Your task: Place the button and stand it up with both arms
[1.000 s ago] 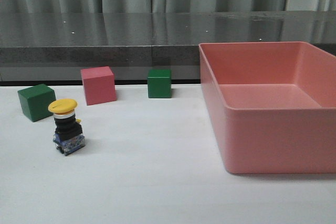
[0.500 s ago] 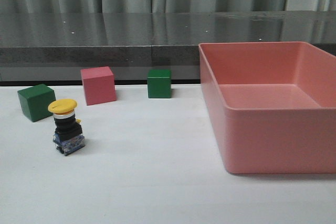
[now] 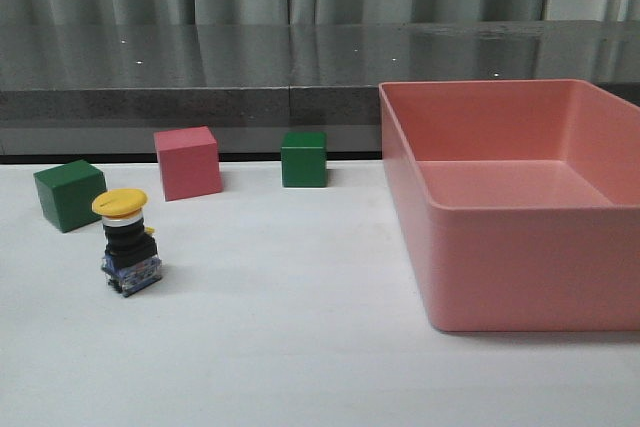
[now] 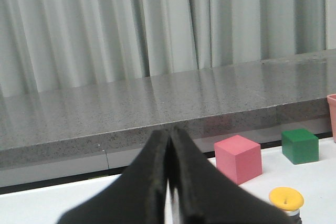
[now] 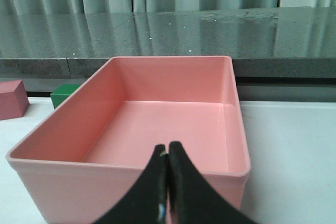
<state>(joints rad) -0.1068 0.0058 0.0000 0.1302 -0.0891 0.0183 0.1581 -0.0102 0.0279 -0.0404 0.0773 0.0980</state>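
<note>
The button (image 3: 126,241) stands upright on the white table at the left in the front view, yellow cap up, black body and bluish block below. Its yellow cap (image 4: 286,199) also shows in the left wrist view, off to the side of my left gripper (image 4: 170,132), which is shut and empty. My right gripper (image 5: 168,148) is shut and empty, close in front of the pink bin's near wall (image 5: 126,184). Neither arm shows in the front view.
A large pink bin (image 3: 510,212) stands at the right. A green cube (image 3: 68,194), a pink cube (image 3: 187,162) and a second green cube (image 3: 303,158) stand behind the button. A grey ledge (image 3: 200,102) and curtains run along the back.
</note>
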